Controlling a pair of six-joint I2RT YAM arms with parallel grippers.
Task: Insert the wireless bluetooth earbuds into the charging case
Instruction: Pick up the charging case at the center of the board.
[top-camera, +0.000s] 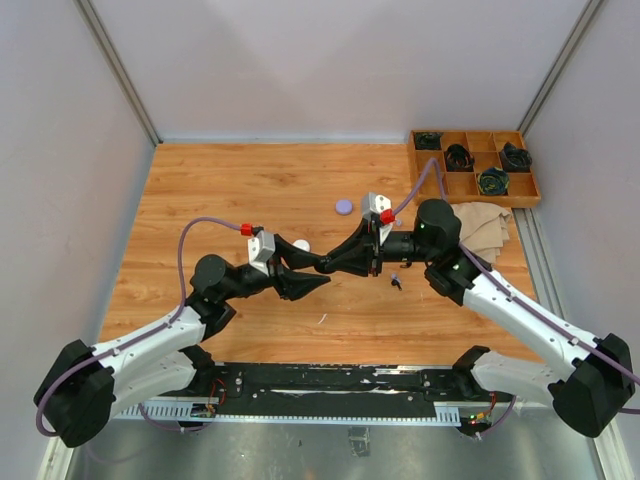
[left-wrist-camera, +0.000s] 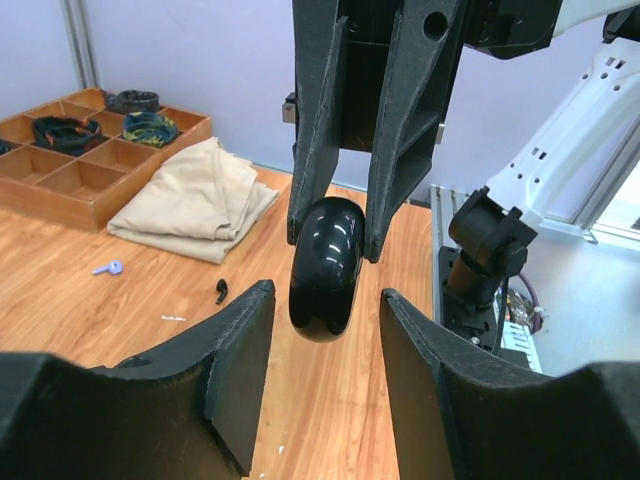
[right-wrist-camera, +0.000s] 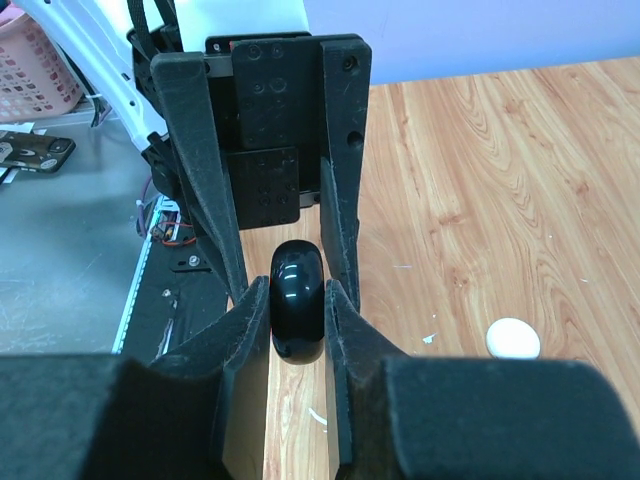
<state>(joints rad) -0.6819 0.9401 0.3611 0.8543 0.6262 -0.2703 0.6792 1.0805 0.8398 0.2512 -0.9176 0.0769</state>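
Nearest the arm bases, the black earbud (top-camera: 396, 283) lies loose on the table (top-camera: 230, 180), just beside the right arm and touched by nothing. A little further in, between the two arms and held clear of the wood, is the black charging case (left-wrist-camera: 326, 262). Your right jaws are clamped narrow across its thin way. Your left jaws stand partly apart on either side of it, with a gap showing each way, so they grip nothing. The case looks closed, as neither wrist view shows a raised lid. I judge this to be a handover or regrasp of the case, with no earbud seated yet. Beyond it sit a white round case (right-wrist-camera: 513, 339), then a lilac earbud (left-wrist-camera: 108, 267) and a lilac round case (top-camera: 344, 207), each well apart from the others. Furthest off are the folded beige cloth (top-camera: 488, 228) and the wooden tray (left-wrist-camera: 60, 208). The next move probably calls for getting the lid open while your right jaws keep the case steady. Only then can you fetch the black earbud and line its stem up with a socket.
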